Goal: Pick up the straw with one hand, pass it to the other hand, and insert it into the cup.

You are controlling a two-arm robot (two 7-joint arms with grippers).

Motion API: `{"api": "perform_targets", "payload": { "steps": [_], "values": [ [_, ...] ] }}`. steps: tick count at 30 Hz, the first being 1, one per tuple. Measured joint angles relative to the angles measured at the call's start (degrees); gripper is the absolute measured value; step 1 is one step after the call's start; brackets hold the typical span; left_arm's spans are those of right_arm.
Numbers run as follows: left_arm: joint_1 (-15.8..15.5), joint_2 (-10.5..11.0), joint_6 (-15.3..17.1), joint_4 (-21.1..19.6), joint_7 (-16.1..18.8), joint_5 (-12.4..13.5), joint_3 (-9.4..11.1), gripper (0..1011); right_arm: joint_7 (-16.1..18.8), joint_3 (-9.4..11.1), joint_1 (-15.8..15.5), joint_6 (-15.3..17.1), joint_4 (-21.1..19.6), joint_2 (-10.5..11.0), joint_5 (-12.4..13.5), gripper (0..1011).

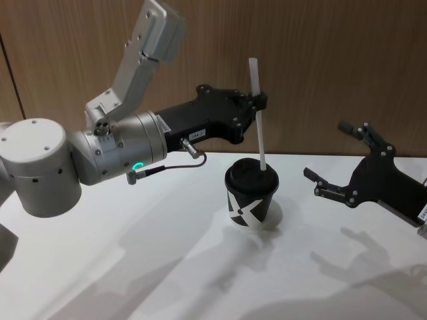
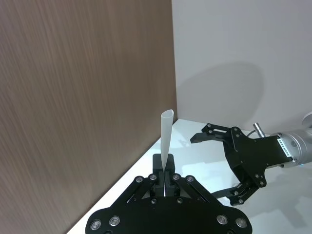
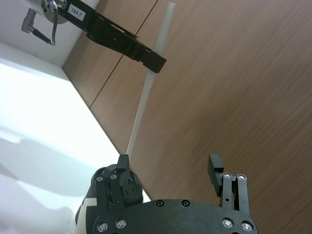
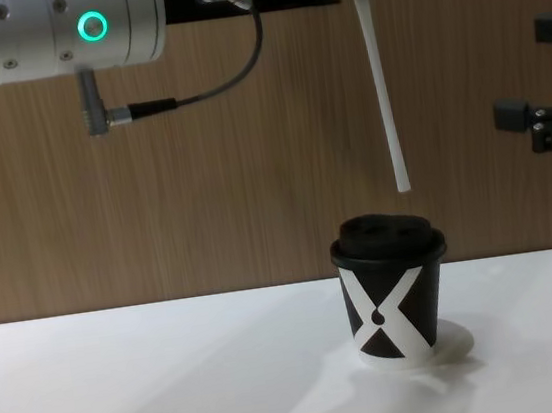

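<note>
Left gripper (image 1: 259,103): reaches in from the left at a height well above the table (image 1: 133,233), green ring on its silver wrist lit. Fingers are clamped on the straw (image 1: 260,127) near its upper end, with a short stub standing above the grip. Judgement: the high grip leaves most of the length free below the fingers, so the lower end can go down into the cup without the gripper meeting the lid.

Straw: hangs nearly upright, slightly tilted, over the cup (image 1: 251,193). Chest view shows its lower tip above the domed lid (image 4: 385,230) with a clear gap, so it is not yet inserted.

Cup: upright on the table, white X mark facing the robot, lid on.

Right gripper (image 1: 325,149): to the right of the cup, well apart from it and from the straw, fingers spread with nothing between them. Judgement: it is held clear to leave room for the insertion.

Hard to make out:
- the opening in the lid; black on black, not visible
- whether the tip is lined up with that opening in depth
- head view overlaps tip and lid; only the chest view settles the gap
- chest view cuts off the left gripper at its top edge and the right gripper at its right edge
</note>
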Motion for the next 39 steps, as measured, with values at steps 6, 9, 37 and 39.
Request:
{"api": "perform_targets", "payload": {
  "steps": [6, 9, 37, 39],
  "values": [
    [-0.3, -0.4, -0.4, 1.0, -0.2, 0.4, 0.5, 14, 0.0, 0.0, 0.0, 0.0, 0.0, 0.0, 0.0, 1001],
    [-0.3, -0.7, -0.6, 1.4, -0.3, 0.6, 0.7, 14, 0.0, 0.0, 0.0, 0.0, 0.0, 0.0, 0.0, 1001],
    [-0.6, -3.1, -2.1, 5.5, -0.3, 3.4, 1.5, 13, 0.0, 0.0, 0.0, 0.0, 0.0, 0.0, 0.0, 1001],
    [-0.6, -3.3, -2.1, 5.8, -0.4, 3.5, 1.5, 14, 0.0, 0.0, 0.0, 0.0, 0.0, 0.0, 0.0, 1001]
  ]
}}
